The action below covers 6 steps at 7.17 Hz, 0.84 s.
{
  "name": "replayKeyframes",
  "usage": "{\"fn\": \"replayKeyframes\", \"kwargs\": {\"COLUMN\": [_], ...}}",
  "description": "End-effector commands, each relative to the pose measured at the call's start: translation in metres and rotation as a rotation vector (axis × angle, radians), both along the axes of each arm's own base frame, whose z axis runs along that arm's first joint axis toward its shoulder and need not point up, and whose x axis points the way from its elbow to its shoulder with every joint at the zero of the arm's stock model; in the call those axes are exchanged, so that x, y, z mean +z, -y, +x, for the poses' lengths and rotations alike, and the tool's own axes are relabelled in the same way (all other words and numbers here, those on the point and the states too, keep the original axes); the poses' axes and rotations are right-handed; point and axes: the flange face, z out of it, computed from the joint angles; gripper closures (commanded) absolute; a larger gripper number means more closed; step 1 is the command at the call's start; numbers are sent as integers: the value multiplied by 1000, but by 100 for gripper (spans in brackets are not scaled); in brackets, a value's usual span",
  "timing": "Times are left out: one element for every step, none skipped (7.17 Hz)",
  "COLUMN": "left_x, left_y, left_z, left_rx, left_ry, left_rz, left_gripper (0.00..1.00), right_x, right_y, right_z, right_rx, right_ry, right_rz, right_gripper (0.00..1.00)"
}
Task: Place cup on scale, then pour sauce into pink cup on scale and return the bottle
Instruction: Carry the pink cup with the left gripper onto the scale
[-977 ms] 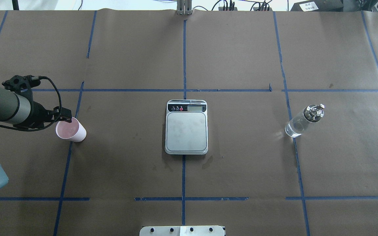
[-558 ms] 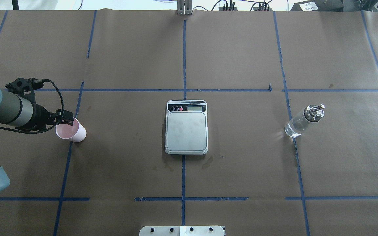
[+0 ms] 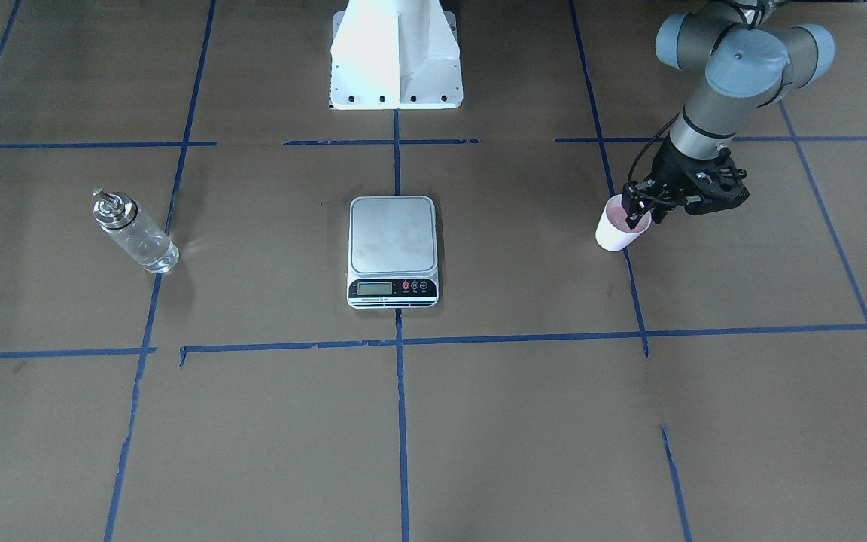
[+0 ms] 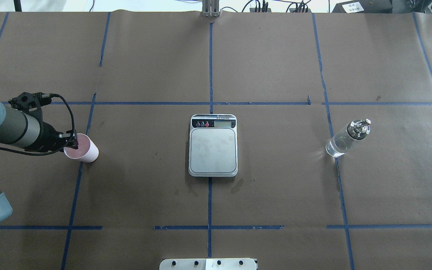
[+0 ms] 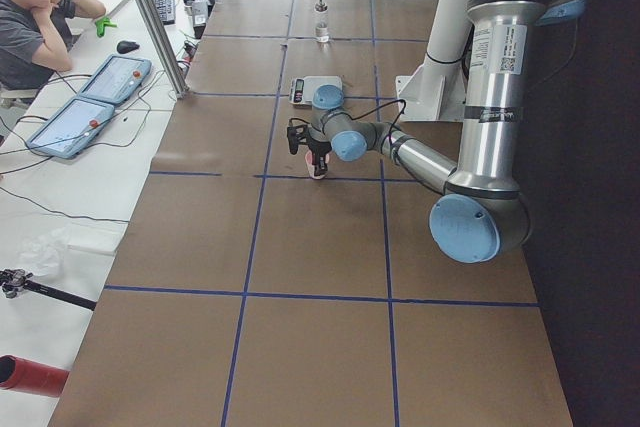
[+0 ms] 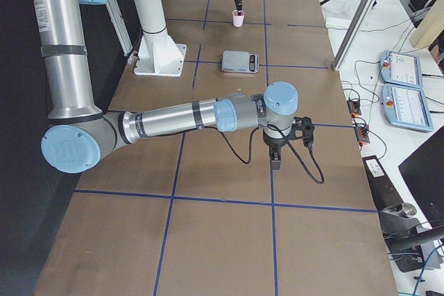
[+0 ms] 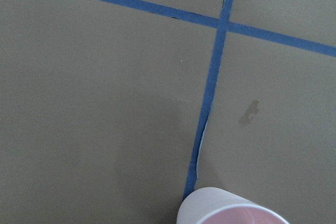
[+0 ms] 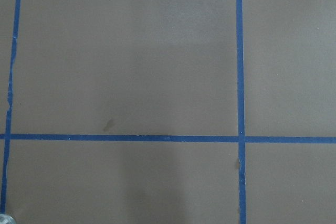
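Note:
The pale pink cup [image 4: 84,151] stands upright on the brown paper at the left, well apart from the scale [image 4: 213,146] at the centre. My left gripper [image 4: 74,142] is low at the cup's rim on its left side. In the front-facing view the left gripper [image 3: 638,213] straddles the wall of the cup [image 3: 614,233], one finger inside, jaws open. The cup's rim [image 7: 231,211] shows at the bottom of the left wrist view. The clear glass bottle [image 4: 345,139] stands at the right. My right gripper [image 6: 276,164] shows only in the right side view; I cannot tell its state.
Blue tape lines divide the brown paper into squares. The white robot base [image 3: 396,53] stands at the table's near edge. A metal post [image 4: 210,9] stands at the far edge. An operator [image 5: 30,7] sits beside the table with tablets [image 5: 95,97].
My left gripper has come down and slightly back onto the cup's left rim. The cup, scale and bottle have not moved.

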Motion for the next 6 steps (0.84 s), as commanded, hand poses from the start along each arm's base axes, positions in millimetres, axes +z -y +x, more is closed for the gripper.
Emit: {"fn": "replayKeyframes", "kwargs": {"left_x": [-2,-13,-32,-51,-87,-158], "left_y": [-1,-3,-6,2,3,25], "left_z": [-2,-9,-22,-43,-45,-25], "left_rx": [-1,-3,22,-15,-21,-26], "left_ry": [-4,-24,-73,-74,-57,-38], "left_rz": [0,7,-8,-14,-31,-51], "left_gripper": [100,100,100,100,100,100], "right_x": [-5,-8,-10,-9,-9,-9], "right_y": [0,-1,-1,-2,-2,-2], "right_z": [0,-2,-2,-3,-3,-3], "right_rx": [-1,-5,-7,-8,-9,-9], "right_ry": [5,24,35,40,41,41], "right_rz": [8,12,12,10,8,10], "right_gripper": [0,0,0,0,0,0]}}
